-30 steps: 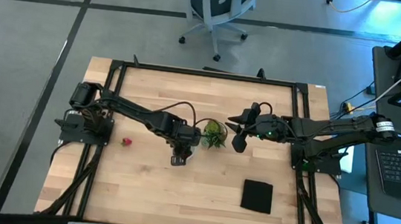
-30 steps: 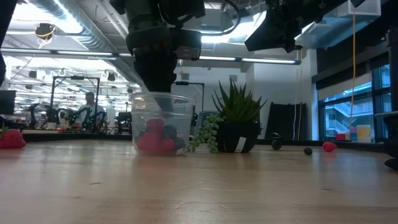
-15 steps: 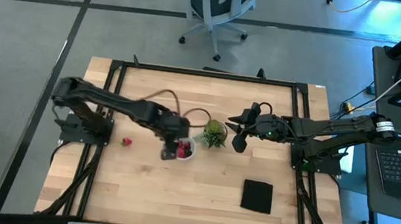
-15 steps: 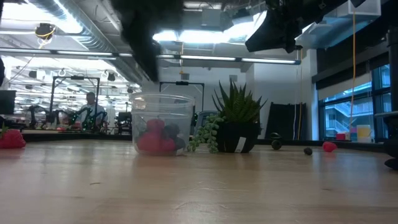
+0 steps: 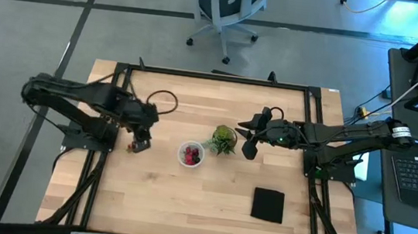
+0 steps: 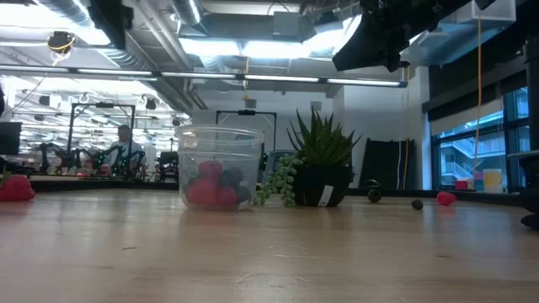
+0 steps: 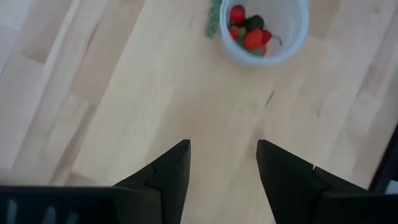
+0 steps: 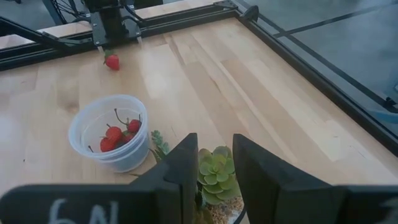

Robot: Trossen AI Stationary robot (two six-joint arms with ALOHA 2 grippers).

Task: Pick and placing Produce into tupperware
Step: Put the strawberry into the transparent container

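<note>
In the high view the left gripper [image 5: 139,144] hangs left of centre over the wooden counter [image 5: 208,203], fingers parted with nothing between them, just beside a lone strawberry [image 5: 131,148]. The round translucent tupperware [image 5: 191,154] sits at centre with red and dark berries [image 7: 250,32] inside, a small green succulent [image 5: 224,140] just to its right. The right gripper [image 5: 249,147] hovers beside that plant, slightly open and empty. A black square [image 5: 267,204] lies lower right.

Pale matt wood table [image 5: 208,195]; translucent plastic tupperware [image 5: 191,154]; glossy red produce [image 7: 252,38].
</note>
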